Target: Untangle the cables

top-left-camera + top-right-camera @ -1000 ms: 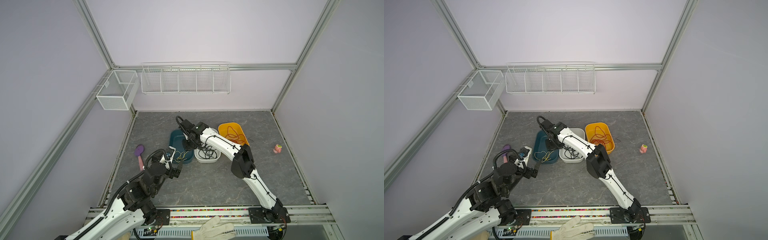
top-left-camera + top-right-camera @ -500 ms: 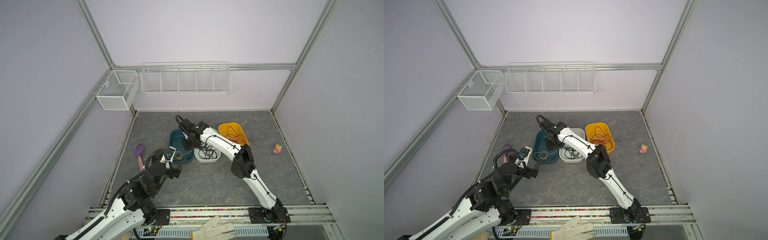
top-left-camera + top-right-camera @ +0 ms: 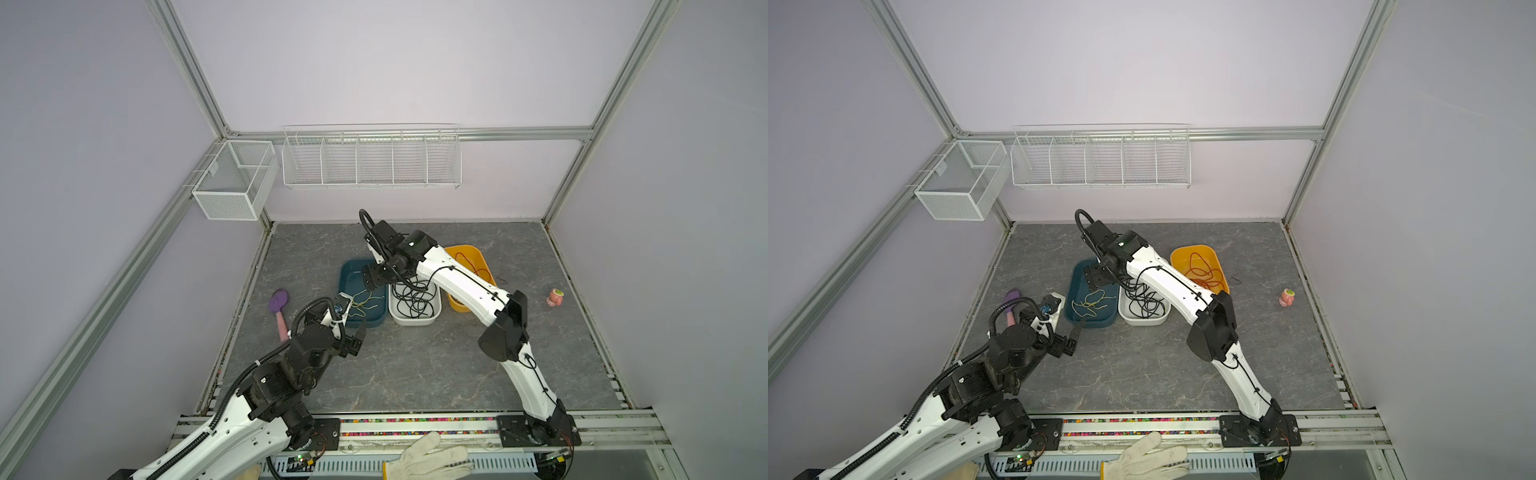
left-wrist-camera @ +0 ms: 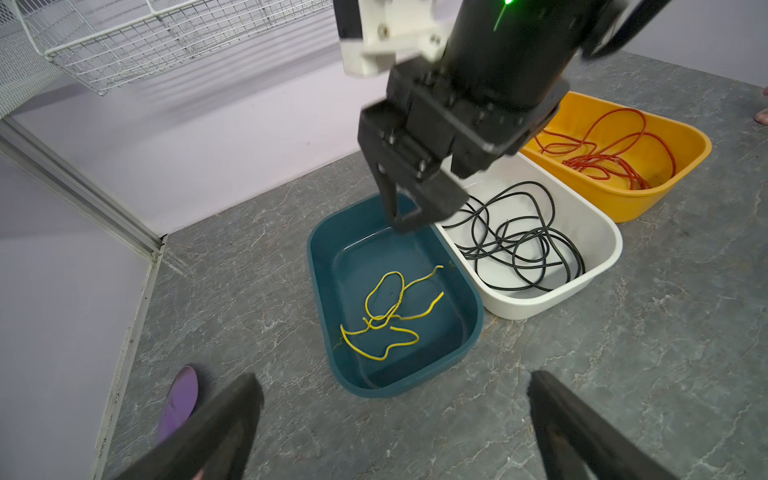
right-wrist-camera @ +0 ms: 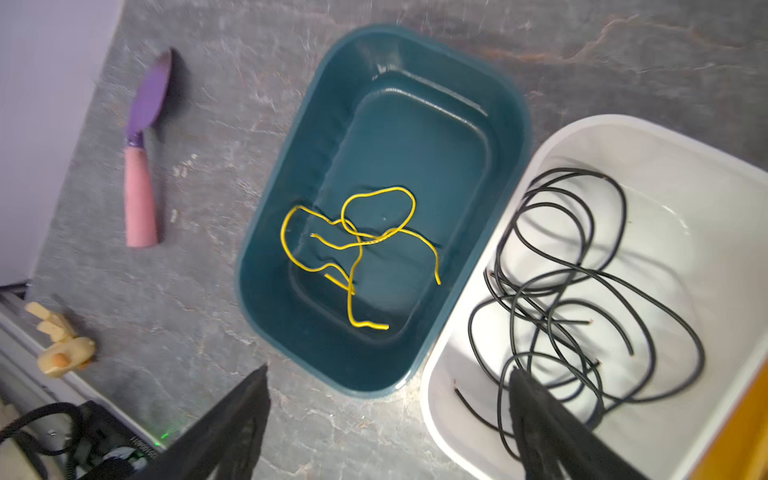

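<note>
Yellow cable (image 5: 358,243) lies loose in the teal tub (image 5: 270,249), below and clear of the right gripper (image 5: 388,372), spread and empty; left gripper (image 4: 392,380), likewise spread, hangs beside the tub.

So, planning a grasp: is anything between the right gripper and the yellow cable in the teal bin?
Nothing visible. The right gripper hangs open over the teal bin, and the yellow cable lies uncovered inside.
</note>
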Robot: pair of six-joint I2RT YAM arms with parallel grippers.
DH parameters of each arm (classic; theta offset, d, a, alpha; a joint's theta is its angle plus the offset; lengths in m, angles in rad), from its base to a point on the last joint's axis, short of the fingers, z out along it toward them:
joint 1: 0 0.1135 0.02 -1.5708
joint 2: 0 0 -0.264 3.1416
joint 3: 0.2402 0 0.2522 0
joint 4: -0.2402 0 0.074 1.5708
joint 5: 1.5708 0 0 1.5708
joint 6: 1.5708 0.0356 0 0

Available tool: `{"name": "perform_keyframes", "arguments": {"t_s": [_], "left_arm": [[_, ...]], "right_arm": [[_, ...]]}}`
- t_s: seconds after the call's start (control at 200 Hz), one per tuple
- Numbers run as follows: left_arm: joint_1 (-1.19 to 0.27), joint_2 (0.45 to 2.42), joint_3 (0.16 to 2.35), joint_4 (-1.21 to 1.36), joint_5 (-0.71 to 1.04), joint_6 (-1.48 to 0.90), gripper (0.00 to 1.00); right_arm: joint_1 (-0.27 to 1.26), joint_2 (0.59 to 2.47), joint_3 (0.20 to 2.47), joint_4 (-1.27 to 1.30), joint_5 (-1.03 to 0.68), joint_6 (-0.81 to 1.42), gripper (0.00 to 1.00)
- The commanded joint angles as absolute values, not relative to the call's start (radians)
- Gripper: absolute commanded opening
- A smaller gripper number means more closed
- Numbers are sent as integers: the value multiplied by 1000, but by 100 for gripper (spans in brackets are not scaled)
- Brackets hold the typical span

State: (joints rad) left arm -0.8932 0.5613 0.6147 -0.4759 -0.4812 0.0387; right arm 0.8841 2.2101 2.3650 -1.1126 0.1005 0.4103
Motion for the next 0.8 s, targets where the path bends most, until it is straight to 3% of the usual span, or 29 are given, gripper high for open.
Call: {"name": "perform_keyframes", "arguments": {"t_s": [0.0, 0.045, 0.305, 0.565, 0.795], "left_arm": [[-894, 561, 601, -475, -473, 53, 100], [-895, 564, 602, -474, -474, 52, 100], [-894, 581, 604, -479, -462, 36, 99], [-894, 597, 604, -482, -475, 25, 99], [-895, 622, 605, -470, -507, -16, 99]], "right_arm": [[881, 2081, 2294, -1101, 178, 371, 94], [881, 2034, 2261, -1090, 202, 359, 88], [879, 1733, 2014, -974, 352, 306, 88], [873, 1294, 1514, -679, 486, 251, 88], [840, 959, 1197, -634, 632, 247, 88]]}}
